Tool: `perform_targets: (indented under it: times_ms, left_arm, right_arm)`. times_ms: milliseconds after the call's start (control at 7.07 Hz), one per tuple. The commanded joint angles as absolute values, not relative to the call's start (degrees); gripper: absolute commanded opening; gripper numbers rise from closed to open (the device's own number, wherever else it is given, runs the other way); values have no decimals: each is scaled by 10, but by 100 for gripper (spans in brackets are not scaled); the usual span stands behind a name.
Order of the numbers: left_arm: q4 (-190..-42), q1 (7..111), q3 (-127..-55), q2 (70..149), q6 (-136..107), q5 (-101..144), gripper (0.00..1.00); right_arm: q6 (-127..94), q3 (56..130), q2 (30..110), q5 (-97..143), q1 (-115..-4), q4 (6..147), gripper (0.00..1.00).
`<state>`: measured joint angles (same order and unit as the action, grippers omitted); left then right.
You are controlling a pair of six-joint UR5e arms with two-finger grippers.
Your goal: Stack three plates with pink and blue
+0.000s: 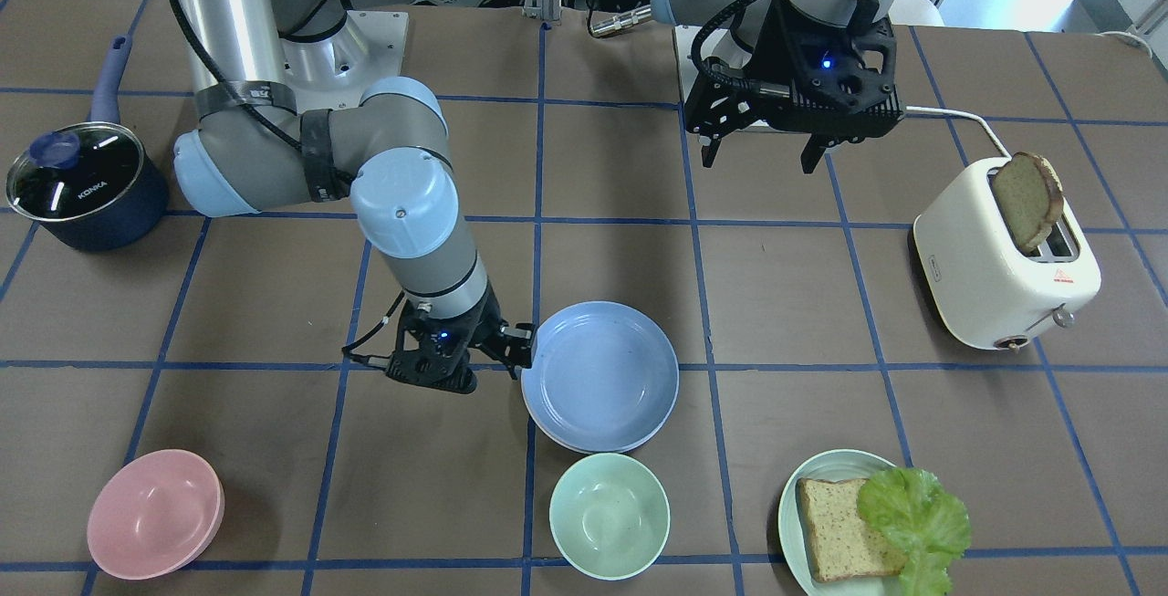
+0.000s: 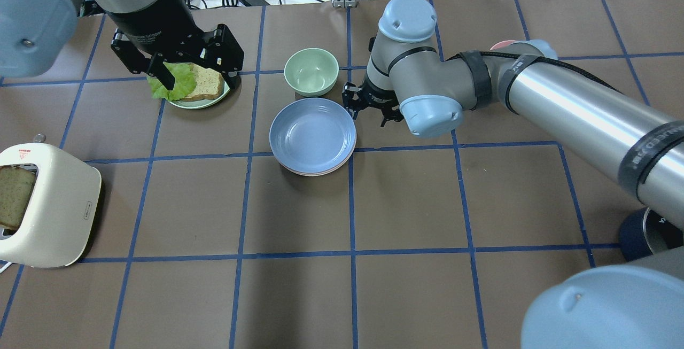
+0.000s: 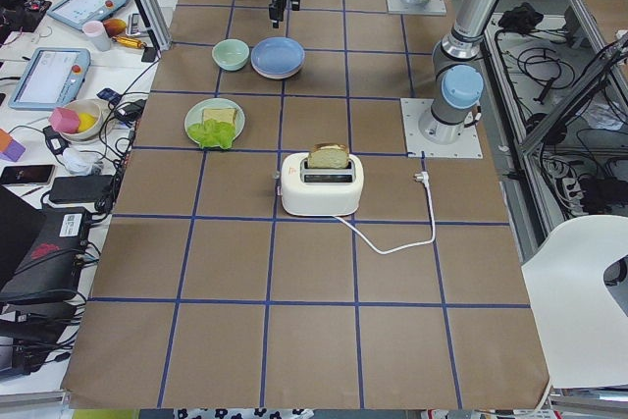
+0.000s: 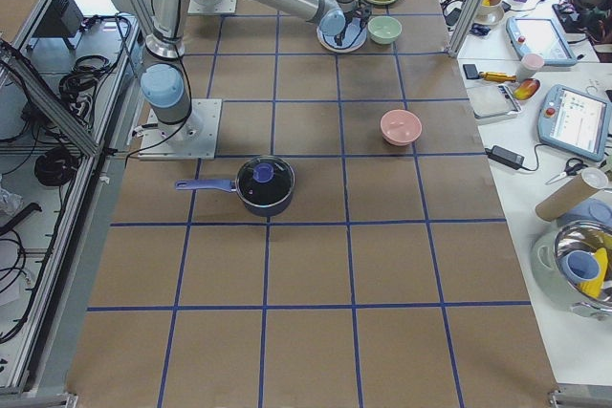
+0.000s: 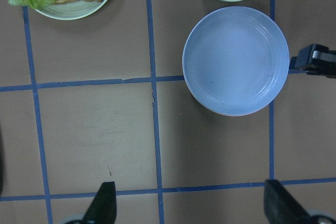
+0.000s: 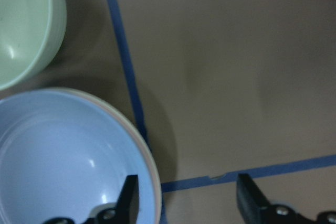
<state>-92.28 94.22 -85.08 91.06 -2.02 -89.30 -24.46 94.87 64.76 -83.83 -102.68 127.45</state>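
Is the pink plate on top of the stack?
No, the blue plate lies on top; the pink plate shows only as a sliver of rim beneath it in the overhead view.

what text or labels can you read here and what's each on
"KONKA": glass lid of the dark blue pot.
Red warning triangle: on the toaster; its brand mark is too small to read.
Lettering on the left gripper body and the right arm's black band: too blurred to read.

Shows a blue plate (image 2: 312, 135) mid-frame on the worktop (image 2: 427, 204), lying on a pink plate (image 2: 316, 172) with only its lower rim visible. Places the right gripper (image 2: 368, 114) beside the stack's upper right, fingers (image 2: 351, 100) spread; the left gripper (image 2: 199, 77) upper left, fingers apart, over bare worktop.
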Motion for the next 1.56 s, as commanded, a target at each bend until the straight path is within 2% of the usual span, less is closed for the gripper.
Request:
perform_targets:
  times_ms: [0,283,990,1414]
  left_arm:
    - [-923,942,-851,911,-20,-893,100]
    - [-923,942,-851,911,-20,-893,100]
    - [-924,942,-852,911,-20,-893,100]
    - [-924,942,-853,910,-20,-893,100]
  right_arm:
    - [-99,876,667,-908,-968,1175,100]
    - [-20,793,707,-925,-927,1003,100]
    - [96,798,822,-900,-861,881,100]
    - [86,826,853,-898,-865,879,100]
